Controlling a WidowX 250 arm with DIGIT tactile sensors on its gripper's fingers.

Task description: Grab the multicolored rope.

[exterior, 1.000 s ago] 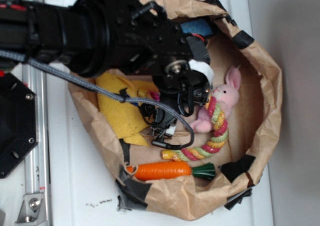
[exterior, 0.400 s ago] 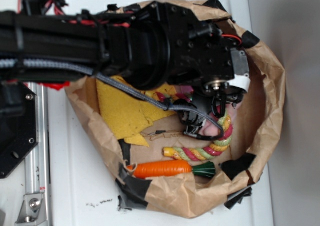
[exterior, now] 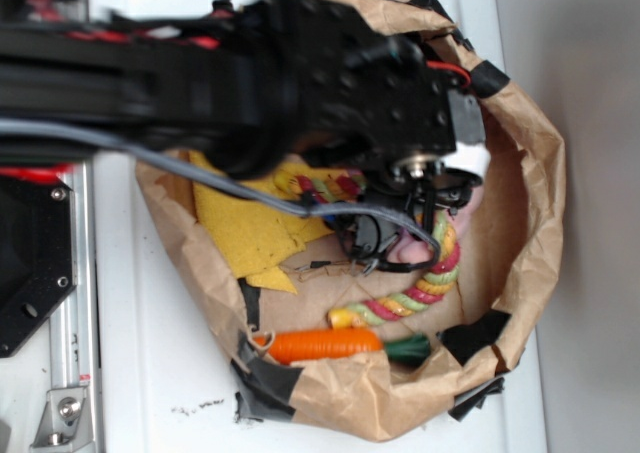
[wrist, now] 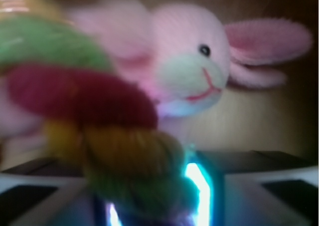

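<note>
White tabletop carries a crumpled brown paper bag (exterior: 520, 123), rolled open like a nest. Inside it, toward the right rim, the gripper (exterior: 425, 218) sits low over the multicolored rope (exterior: 425, 288), and the wrist view shows the rope (wrist: 99, 136) lying between the jaws, seemingly pinched (though blur keeps me from saying for sure they're clamped). Just behind is the pink bunny (wrist: 189, 71), touching the rope. A yellow cloth (exterior: 240, 223) lies toward the left rim, a toy carrot (exterior: 325, 345) along the bottom edge. I'd judge the grasp is in progress; next comes confirming a firm squeeze, then lifting without snagging the bunny.
</note>
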